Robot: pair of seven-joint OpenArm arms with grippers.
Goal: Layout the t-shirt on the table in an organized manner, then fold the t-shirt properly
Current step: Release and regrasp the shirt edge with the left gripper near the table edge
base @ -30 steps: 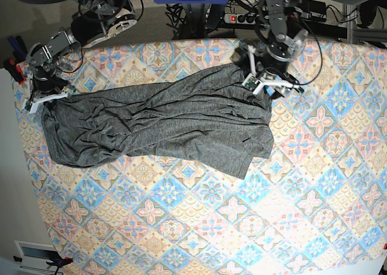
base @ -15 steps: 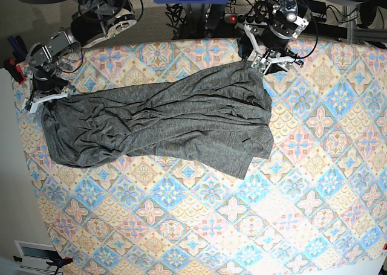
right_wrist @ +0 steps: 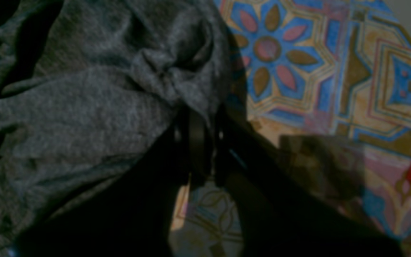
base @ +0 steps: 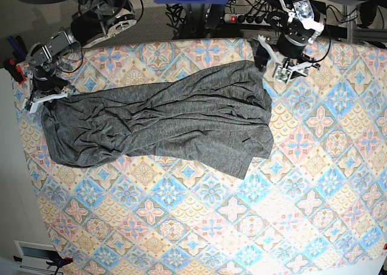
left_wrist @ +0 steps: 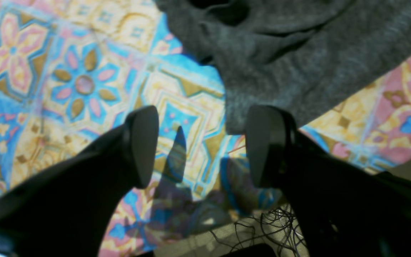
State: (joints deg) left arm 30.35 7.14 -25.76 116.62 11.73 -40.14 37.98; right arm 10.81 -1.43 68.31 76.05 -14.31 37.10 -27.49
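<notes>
Two grippers frame the t-shirt [base: 157,121], which lies crumpled on the patterned surface [base: 242,226], its long axis running left to right across the upper frame. The right gripper [base: 37,100], upper left, is clamped on the shirt's left corner. The left gripper [base: 281,60], upper right, hangs with jaws spread, empty, just beside the shirt's right edge.

Base view: bright, even light from above; table [base: 242,214] pattern crisp, soft shadows in t-shirt [base: 163,121] folds, slight bowing at the left edge. Left wrist view: well lit, mildly soft; left gripper [left_wrist: 200,146] near and dark, casting shadows onto the cloth below. Right wrist view: dim, cloth and table pattern fairly sharp; right gripper [right_wrist: 205,142] almost black, detail lost.
</notes>
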